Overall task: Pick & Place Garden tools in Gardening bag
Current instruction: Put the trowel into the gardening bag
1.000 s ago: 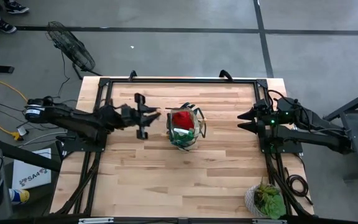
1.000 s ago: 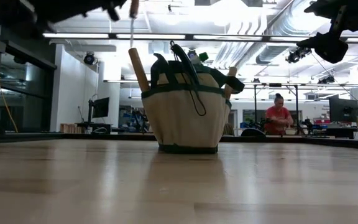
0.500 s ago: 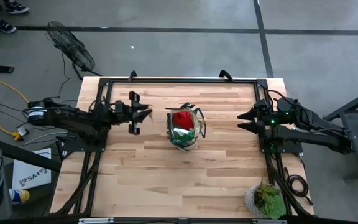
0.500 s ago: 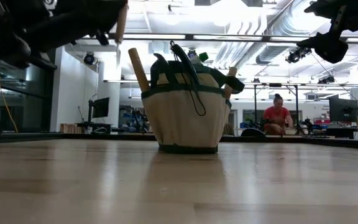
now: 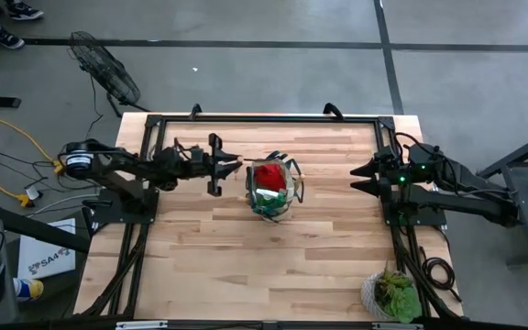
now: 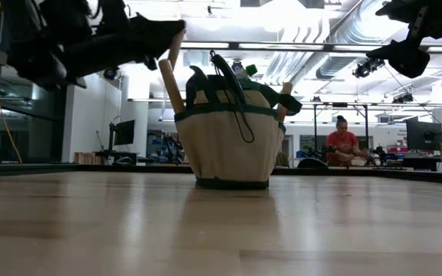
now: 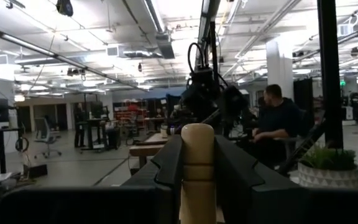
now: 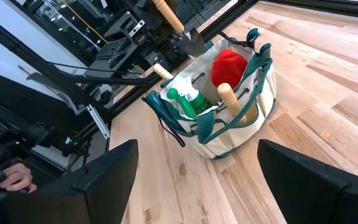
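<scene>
The khaki gardening bag stands upright on its base at the table's middle, also in the low view and the right wrist view. In it are a red piece, a green piece and wooden handles. My left gripper is just left of the bag, above table height, shut on a wooden-handled trowel. The trowel's blade is near the bag's left rim. My right gripper waits open to the right of the bag. My left gripper pinches the trowel's wooden handle between its two fingers. The fingers lie about level, coming from the table's left, across the handle. The handle's rounded free end stands above the fingers. The trowel is lifted clear and tilted, with its blade end down to the left, away from the bag.
A potted plant stands at the table's near right corner. A black frame runs along the far edge and both sides. A fan lies on the floor beyond the far left. A person sits in the room behind.
My left gripper first drew back toward the table's left edge. It then came right again toward the bag, lower and tipped more level. It stays shut on the trowel, which has gone from hanging upright to slanting with its lower end to the left, away from the bag.
</scene>
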Tool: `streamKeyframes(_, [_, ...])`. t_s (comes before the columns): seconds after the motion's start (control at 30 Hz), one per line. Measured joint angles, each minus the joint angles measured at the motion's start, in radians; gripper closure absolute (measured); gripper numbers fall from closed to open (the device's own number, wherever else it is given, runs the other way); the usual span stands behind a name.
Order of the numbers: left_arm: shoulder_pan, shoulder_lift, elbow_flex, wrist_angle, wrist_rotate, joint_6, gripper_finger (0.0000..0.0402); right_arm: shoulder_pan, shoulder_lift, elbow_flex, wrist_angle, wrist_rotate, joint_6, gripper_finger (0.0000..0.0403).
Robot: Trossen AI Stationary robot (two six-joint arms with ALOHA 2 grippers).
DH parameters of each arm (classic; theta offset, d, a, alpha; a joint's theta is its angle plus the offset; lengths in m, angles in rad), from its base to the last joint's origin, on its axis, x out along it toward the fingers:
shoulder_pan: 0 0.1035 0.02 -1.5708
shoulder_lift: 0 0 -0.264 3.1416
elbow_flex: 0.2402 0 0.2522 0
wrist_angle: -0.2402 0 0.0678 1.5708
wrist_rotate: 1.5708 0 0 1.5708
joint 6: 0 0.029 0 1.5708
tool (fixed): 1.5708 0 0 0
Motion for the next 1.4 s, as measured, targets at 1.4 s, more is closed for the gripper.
streamKeyframes(1.4, [-0.003, 0.288, 0.192, 0.003, 0.046, -0.128, 0.0329, 0.0, 0.0, 0.0, 0.0, -0.001, 0.0, 0.0082])
